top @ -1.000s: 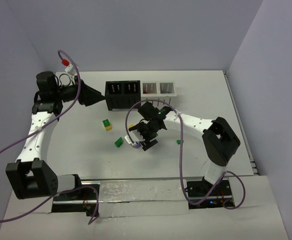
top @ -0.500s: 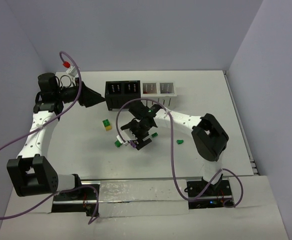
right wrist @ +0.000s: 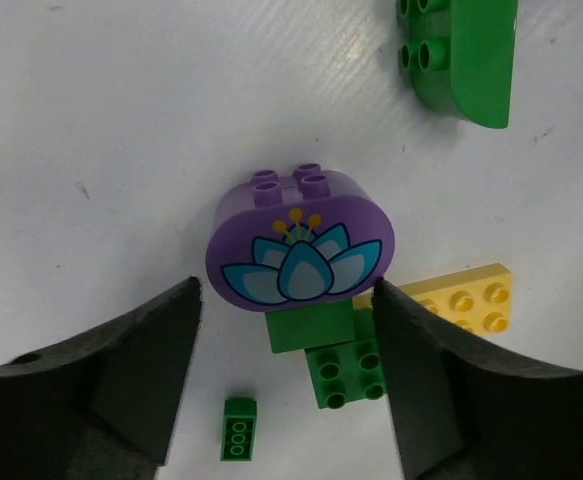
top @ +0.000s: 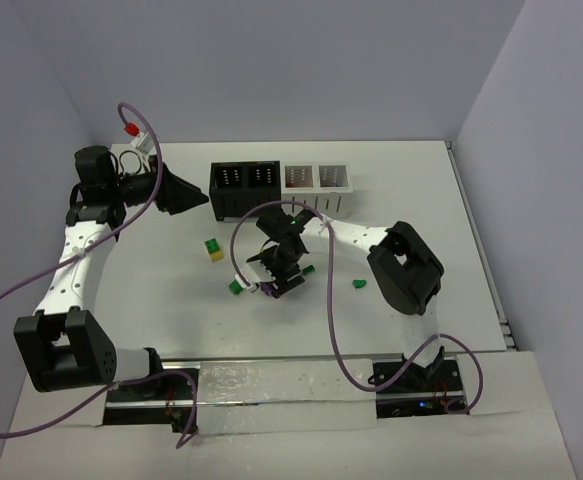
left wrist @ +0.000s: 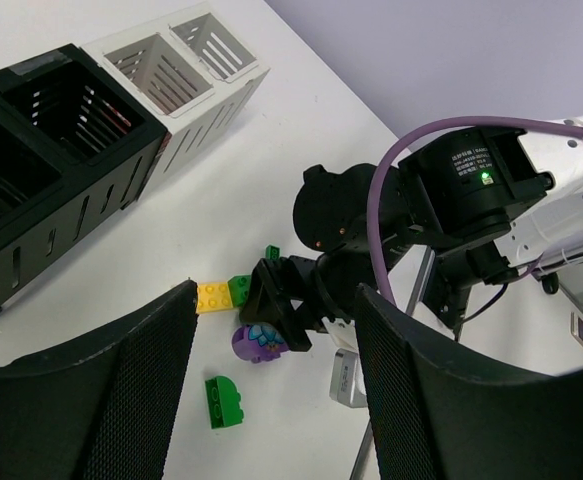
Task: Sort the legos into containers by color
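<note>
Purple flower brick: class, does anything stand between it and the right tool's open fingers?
Nothing visible lies between them. The purple brick sits in the gap of the open right tool. A green brick and a yellow brick crowd it near one fingertip and might get bumped.

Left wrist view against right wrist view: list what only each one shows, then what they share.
Only the left wrist view: the containers, two black and two white, and the right arm from outside, seen past the open left gripper. Only the right wrist view: the open right gripper from inside, its fingers flanking the purple flower brick. Both: that purple brick, the rounded green brick and the yellow brick.
</note>
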Available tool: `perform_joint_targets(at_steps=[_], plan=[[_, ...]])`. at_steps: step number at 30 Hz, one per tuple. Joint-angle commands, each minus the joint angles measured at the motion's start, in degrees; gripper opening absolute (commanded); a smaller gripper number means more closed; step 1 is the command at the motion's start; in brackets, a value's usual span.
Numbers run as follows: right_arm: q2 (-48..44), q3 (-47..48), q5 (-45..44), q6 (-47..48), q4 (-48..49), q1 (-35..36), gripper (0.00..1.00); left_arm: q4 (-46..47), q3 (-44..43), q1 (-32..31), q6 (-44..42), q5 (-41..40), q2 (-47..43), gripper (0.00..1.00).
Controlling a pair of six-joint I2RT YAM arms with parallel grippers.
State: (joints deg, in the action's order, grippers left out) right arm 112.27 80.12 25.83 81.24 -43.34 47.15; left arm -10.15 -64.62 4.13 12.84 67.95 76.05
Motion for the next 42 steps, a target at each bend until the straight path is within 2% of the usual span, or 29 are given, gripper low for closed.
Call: perform_joint_targets(at_steps=[1, 3, 11, 13, 15, 16, 23, 27, 34, 42], plan=[[0.58, 1.07, -1.21, 0.88, 0.37, -0.76, 0.68, 0.08, 0.06, 0.35, -1.14, 1.86, 0.69, 0.69], [0.81, 0.77, -1.69, 0.70, 0.93, -0.91, 0.58, 0.21, 0.18, 0.35, -0.98, 1.68, 0.84, 0.69], [-0.09, -0.40, -3.22, -2.14, 3.55, -0.92, 0.34, 1.12, 0.70, 0.47, 0.16, 0.42, 0.37, 0.68], [-1.03, -0.40, -3.08, -3.71, 3.53, -0.92, 0.23, 2.19, 1.23, 0.53, 1.51, -0.24, -0.17, 0.68], [-2.19, -0.40, -2.90, -6.96, 3.78, -1.01, 0.03, 2.92, 2.27, 0.44, 3.11, -1.21, -1.14, 0.68], [-2.89, -0.40, -2.81, -8.38, 3.79, -1.01, 0.00, 2.95, 2.72, 0.44, 3.16, -1.66, -1.17, 0.68], [-14.28, -0.75, -0.78, -21.74, 5.72, -0.89, 0.00, -0.81, 7.63, 0.00, 2.99, -1.16, -3.01, 0.72], [-19.57, 0.54, -2.80, -27.79, 5.31, -0.10, 0.00, -4.43, 10.56, -3.07, 0.96, -0.07, -2.92, 0.74], [-22.93, -0.49, -11.25, -30.67, 5.33, 2.95, 0.00, 1.24, 12.71, -14.44, 6.34, 1.62, -2.65, 0.76], [-24.88, -1.95, -16.33, -32.52, 7.22, 4.86, 0.00, -1.16, 9.77, -20.27, 6.01, 2.90, 2.39, 0.77]])
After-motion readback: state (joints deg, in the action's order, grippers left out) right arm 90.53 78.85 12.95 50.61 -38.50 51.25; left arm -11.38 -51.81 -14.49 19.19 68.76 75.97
